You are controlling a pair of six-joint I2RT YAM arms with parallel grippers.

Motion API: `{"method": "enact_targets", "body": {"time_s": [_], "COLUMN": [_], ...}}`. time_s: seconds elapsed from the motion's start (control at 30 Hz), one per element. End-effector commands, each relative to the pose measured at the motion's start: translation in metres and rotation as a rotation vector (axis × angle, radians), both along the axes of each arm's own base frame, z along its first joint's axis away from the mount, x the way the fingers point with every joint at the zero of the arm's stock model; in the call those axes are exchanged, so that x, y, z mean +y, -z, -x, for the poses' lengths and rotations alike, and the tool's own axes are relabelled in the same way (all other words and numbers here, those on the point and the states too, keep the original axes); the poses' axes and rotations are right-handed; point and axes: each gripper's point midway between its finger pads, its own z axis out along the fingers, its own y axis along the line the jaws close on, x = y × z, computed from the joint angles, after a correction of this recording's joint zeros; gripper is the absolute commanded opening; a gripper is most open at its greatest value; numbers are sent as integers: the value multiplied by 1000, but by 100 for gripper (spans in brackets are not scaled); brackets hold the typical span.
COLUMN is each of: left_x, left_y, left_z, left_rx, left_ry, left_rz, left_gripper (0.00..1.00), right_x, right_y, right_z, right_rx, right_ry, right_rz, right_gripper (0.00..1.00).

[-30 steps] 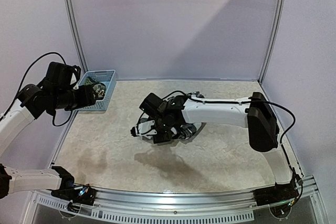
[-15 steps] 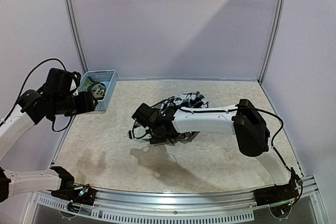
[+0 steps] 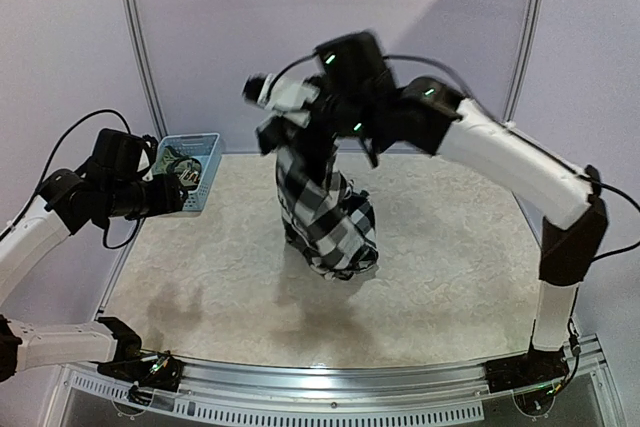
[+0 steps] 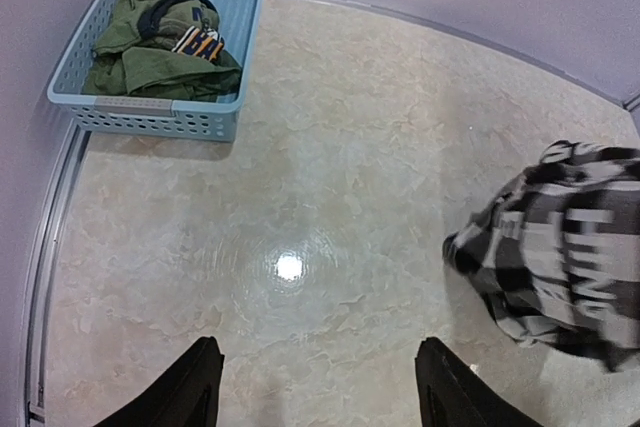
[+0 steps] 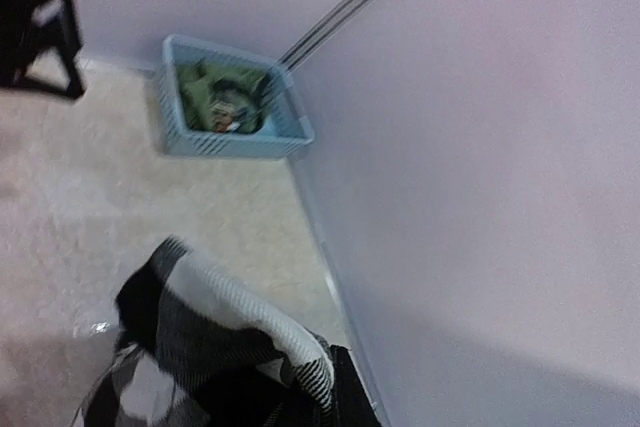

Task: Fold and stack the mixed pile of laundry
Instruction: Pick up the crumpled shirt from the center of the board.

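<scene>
1. At the bottom of the left wrist view, my left gripper (image 4: 320, 395) stands wide, holding nothing
2. Centre of the overhead frame: my right gripper (image 3: 303, 137) is clamped on the checked shirt (image 3: 328, 212), which dangles bunched; I reckon a thin pinch could slip
3. A second ago that shirt lay heaped on the table (image 3: 200, 287), the arm low
4. Upper left: the olive-green shirt (image 4: 150, 47) sits in the basket (image 4: 160, 119)

Green shirt (image 4: 150, 47) in basket (image 4: 150, 120), far L; shirt (image 3: 325, 212) hangs ctr.
</scene>
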Motion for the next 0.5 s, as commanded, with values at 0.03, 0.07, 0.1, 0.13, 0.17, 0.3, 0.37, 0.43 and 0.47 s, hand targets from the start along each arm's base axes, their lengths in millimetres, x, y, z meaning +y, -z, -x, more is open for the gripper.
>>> {"method": "enact_targets", "body": {"time_s": [0.03, 0.07, 0.1, 0.13, 0.17, 0.3, 0.37, 0.43, 0.47], "left_x": [-16, -20, -25, -32, -40, -84, -115, -148, -165], "left_y": [-5, -5, -6, -5, -3, 15, 31, 47, 53], "left_z": [-15, -18, -21, -25, -28, -40, -41, -38, -33], "left_rx": [-18, -22, -27, -23, -18, 26, 62, 90, 97], "left_ry": [67, 77, 95, 117, 144, 285, 385, 501, 563], "left_rz": [20, 27, 39, 51, 63, 60, 37, -19, -49], "left_gripper": [68, 68, 68, 68, 68, 67, 67, 66, 65], "right_x": [-112, -131, -155, -176, -197, -290, -342, -386, -395], "right_y": [-132, -137, -141, -138, -125, -33, 19, 69, 93], "right_z": [-27, -38, -51, -66, -80, -139, -154, -155, -151], "right_rx": [-61, -64, -67, -42, 3, 186, 261, 348, 400], "right_ry": [130, 168, 210, 250, 290, 519, 656, 769, 804], "right_rz": [-294, -309, -319, -335, -342, -335, -349, -339, -325], "right_gripper": [0, 0, 0, 0, 0, 0, 0, 0, 0]}}
